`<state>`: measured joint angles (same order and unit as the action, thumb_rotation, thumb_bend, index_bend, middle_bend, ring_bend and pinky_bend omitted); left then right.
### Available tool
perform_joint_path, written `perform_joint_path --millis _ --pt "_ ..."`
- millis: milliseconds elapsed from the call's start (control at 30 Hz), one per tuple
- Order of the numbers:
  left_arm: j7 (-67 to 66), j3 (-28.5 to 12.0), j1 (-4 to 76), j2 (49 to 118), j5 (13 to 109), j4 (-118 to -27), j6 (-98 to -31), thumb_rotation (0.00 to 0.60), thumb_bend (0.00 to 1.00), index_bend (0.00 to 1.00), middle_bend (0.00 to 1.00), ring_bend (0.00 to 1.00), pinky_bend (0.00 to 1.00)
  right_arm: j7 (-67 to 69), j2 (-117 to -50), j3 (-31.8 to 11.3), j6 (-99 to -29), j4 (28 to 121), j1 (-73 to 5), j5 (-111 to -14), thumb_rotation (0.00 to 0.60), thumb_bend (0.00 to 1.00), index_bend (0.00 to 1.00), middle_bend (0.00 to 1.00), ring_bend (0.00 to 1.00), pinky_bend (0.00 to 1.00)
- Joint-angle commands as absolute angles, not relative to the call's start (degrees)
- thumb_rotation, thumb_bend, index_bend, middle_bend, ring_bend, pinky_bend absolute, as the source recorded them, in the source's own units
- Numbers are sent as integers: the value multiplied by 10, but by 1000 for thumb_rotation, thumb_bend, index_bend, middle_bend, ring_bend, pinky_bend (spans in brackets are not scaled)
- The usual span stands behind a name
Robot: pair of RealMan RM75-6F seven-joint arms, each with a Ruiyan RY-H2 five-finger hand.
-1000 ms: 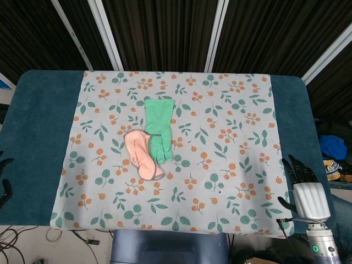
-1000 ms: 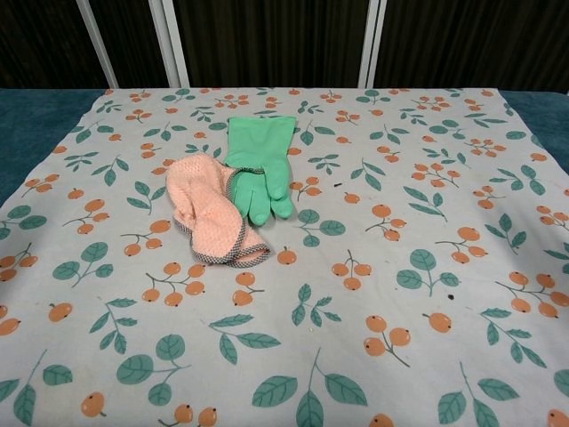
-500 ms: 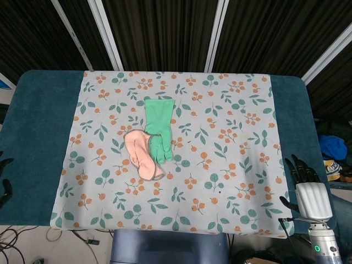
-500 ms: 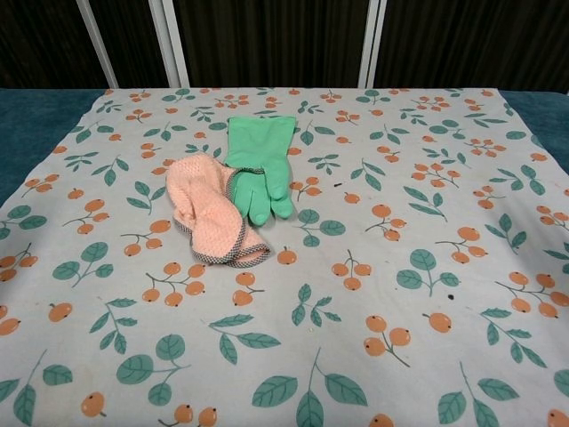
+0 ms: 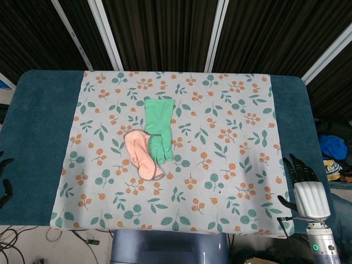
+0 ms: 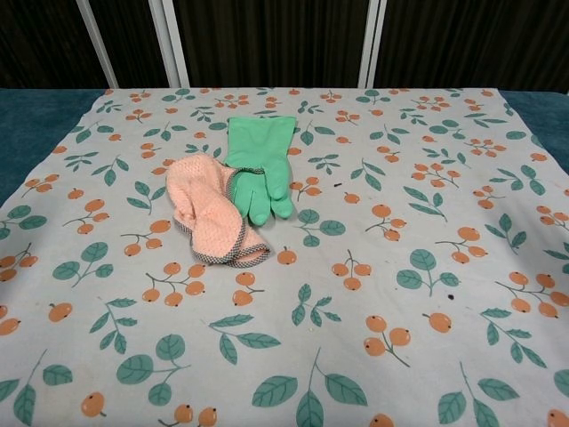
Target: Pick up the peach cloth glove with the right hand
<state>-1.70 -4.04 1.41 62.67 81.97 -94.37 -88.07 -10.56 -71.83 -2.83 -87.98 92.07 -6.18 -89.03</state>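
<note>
Nothing is picked up yet: my right hand (image 5: 307,190) hangs released, fingers apart, off the desk's near right corner, well apart from the peach knitted cloth glove (image 5: 141,154) lying left of centre, touching the green rubber glove (image 5: 159,127).

The right robot hand (image 5: 304,187) hangs off the table's (image 5: 33,137) near-right corner, dark fingers spread, holding nothing; the left robot hand (image 5: 4,179) barely shows.

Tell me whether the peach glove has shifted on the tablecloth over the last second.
No. The peach glove still lies against the left side of the green glove, its trimmed cuff beside the same orange-berry print in the chest view.
</note>
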Motion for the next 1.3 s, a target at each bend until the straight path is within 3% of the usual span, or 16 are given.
perform_joint_path --millis 33,367,700,1133,1300 --pt "-17 -40 14 626 820 -944 -880 600 696 207 77 93 29 -83 -721 -34 -852 921 -85 -900 600 152 0 0 110 203" --pt "-7 -45 14 623 805 -955 -875 600 696 207 78 93 29 -110 -730 -101 -639 975 -226 -802 600 150 0 0 110 203" --pt "-6 -49 18 617 794 -965 -863 600 696 207 79 93 29 -185 -834 -155 -500 935 -369 -696 600 151 0 0 109 203" --pt "-10 -55 23 612 778 -978 -852 600 696 207 78 93 29 -264 -992 -172 -463 840 -493 -596 600 150 0 14 110 204" --pt "-9 -55 23 611 776 -981 -851 600 696 207 78 93 29 -282 -1035 -174 -466 804 -523 -570 600 151 0 71 119 203"
